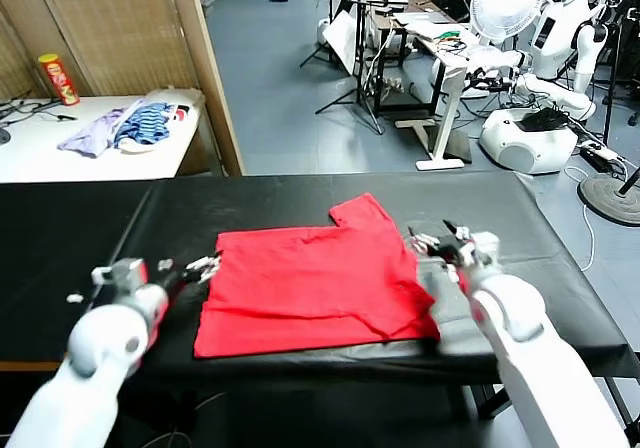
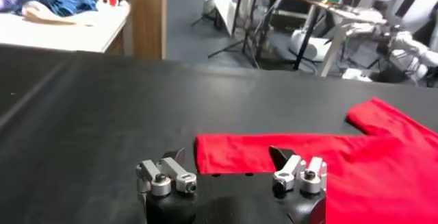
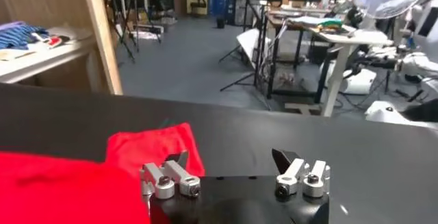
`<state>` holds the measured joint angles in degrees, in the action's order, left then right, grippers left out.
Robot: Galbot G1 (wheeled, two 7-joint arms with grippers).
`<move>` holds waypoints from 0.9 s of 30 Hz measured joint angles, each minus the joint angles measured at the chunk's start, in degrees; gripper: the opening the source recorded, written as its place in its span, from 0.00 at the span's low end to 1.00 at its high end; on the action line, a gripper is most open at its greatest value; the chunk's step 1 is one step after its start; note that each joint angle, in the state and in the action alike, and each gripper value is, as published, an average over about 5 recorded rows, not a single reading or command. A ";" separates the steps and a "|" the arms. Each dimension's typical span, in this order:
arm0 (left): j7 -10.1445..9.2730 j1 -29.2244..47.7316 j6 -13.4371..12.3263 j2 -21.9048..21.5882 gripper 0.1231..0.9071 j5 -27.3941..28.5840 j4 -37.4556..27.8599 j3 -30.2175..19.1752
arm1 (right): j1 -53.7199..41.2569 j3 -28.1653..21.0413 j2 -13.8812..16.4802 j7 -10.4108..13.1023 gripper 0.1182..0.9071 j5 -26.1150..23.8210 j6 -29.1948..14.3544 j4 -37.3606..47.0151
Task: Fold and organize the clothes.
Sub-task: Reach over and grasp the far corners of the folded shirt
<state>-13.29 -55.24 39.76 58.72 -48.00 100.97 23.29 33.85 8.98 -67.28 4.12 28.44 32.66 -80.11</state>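
- The red T-shirt (image 1: pixel 315 283) lay flat in the middle of the black tabletop (image 1: pixel 80 228), nearer its front edge, already folded into a rough rectangle with one sleeve poking out toward the back edge.
- The left gripper (image 1: pixel 200 266) sat just beside the shirt's left edge, its fingers (image 2: pixel 168 176) spread wide and holding nothing; in the left wrist view the cloth's corner lay just ahead of them.
- The right gripper (image 1: pixel 432 242) stood just beside the shirt's right edge near the sleeve, fingers (image 3: pixel 299 175) likewise spread and empty.
- Judged from this, a fold had been laid down and released; the next fold looked due.
- The next move would call for both grippers to pinch matching edges or corners cleanly, taking every layer, and carrying them over evenly so the cloth did not bunch.
- The shirt's front right corner was in plain view left of the right arm in the head view.
- No print or label could be seen on the upturned side.
- The layers under the top fold could not be made out.
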 joint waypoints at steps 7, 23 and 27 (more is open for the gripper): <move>0.20 8.91 0.32 2.48 0.86 1.21 -11.10 -5.00 | -6.49 -2.95 -4.66 -2.28 0.86 -0.94 0.47 11.75; 4.29 12.60 -1.25 4.99 0.31 3.51 -18.89 -6.07 | -7.99 -2.43 -9.73 -4.02 0.22 -3.33 -1.81 19.26; 4.34 12.57 -1.62 5.25 0.06 3.72 -18.71 -6.21 | -7.50 -1.61 -10.03 -3.92 0.03 -3.41 -3.60 19.24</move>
<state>-8.94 -42.67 38.14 63.97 -44.28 82.26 17.09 26.34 7.37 -77.30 0.20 25.03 29.06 -60.87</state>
